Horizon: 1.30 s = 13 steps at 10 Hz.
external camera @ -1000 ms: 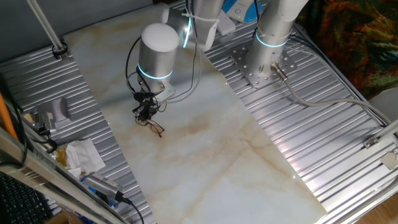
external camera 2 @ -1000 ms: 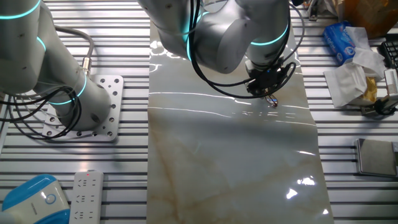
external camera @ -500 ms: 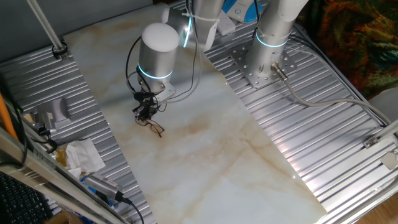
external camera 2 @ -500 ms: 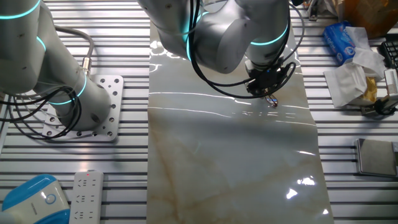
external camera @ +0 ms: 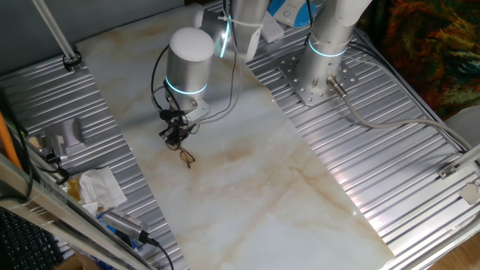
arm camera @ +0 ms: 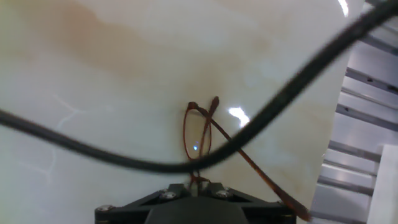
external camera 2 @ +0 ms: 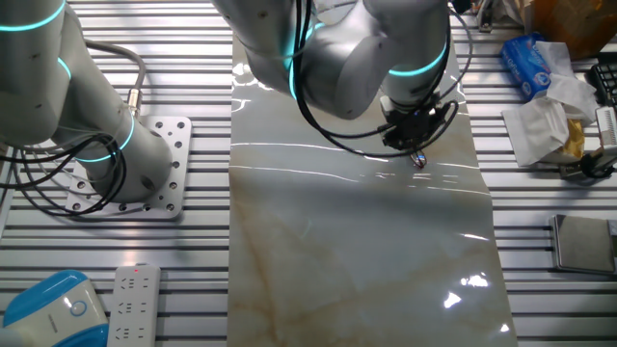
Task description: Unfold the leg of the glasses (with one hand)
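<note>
A robot pincer [external camera: 175, 137] hangs low over a pale marbled tabletop [external camera: 247, 172], pointing downward from a thick silver wrist with a glowing cyan ring. In the hand view, the black base of the pincer [arm camera: 194, 186] fills the bottom edge, and the frame of the glasses [arm camera: 198, 138] rises directly out from between its fingertips. The pincer appears clenched on the near end of the glasses, though the fingertips themselves are too close to the camera edge to see clearly.

The glasses are slender beside the pincer, made of thin reddish-brown wire. One rounded lens stands edge-on just beyond the fingertips. A slim wire leg [arm camera: 261, 176] runs from the top of the frame back down toward the right of the pincer. A blurred black cable [arm camera: 273, 106] crosses in front of the lens.

In one fixed view, the glasses [external camera: 185, 157] sit just below the pincer, touching or almost touching the tabletop. In the other fixed view, only a small glint of the glasses [external camera 2: 418, 159] shows beneath the pincer [external camera 2: 415, 146].

Farther out, beyond the tabletop's edge, crumpled white tissue [external camera: 101, 187] lies on ribbed metal, well apart from the pincer.
</note>
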Motion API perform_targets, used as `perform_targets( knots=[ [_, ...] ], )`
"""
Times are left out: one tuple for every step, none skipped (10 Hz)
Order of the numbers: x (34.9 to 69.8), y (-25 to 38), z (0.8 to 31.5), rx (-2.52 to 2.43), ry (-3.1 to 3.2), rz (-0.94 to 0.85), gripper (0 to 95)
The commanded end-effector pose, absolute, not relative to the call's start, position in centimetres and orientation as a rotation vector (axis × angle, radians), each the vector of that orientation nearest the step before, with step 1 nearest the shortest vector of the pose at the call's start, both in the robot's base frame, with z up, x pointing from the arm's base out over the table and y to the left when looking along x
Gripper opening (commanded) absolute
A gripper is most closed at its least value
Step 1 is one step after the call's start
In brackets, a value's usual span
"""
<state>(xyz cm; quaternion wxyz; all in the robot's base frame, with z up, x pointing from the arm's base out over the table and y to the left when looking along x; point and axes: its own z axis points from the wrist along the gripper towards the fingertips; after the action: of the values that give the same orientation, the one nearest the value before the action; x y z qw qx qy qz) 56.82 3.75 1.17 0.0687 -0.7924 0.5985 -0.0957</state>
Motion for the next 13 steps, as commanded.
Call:
perform_targets(
  knots=[
    [56.5,3.9,1.3,-2.407,1.866,-0.226,0.0],
    [56.5,3.9,1.3,-2.386,1.828,-0.257,0.0],
    [56.5,3.9,1.3,-2.382,1.829,-0.262,0.0],
    [56.5,3.9,1.3,-2.377,1.837,-0.265,0.0],
    [56.5,3.9,1.3,-2.366,1.858,-0.289,0.0],
    [56.5,3.9,1.3,-2.351,1.864,-0.277,0.0],
    [56.3,3.8,1.2,-2.321,1.879,-0.278,0.0],
    [56.3,3.8,1.2,-2.315,1.882,-0.282,0.0],
    [56.0,3.6,0.9,-2.275,1.910,-0.279,0.0],
    [55.8,3.5,0.8,-2.266,1.913,-0.274,0.0],
    [55.7,3.5,0.8,-2.261,1.917,-0.278,0.0],
    [55.6,3.4,0.7,-2.236,1.929,-0.273,0.0],
    [55.4,3.3,0.6,-2.214,1.944,-0.267,0.0]
  ],
)
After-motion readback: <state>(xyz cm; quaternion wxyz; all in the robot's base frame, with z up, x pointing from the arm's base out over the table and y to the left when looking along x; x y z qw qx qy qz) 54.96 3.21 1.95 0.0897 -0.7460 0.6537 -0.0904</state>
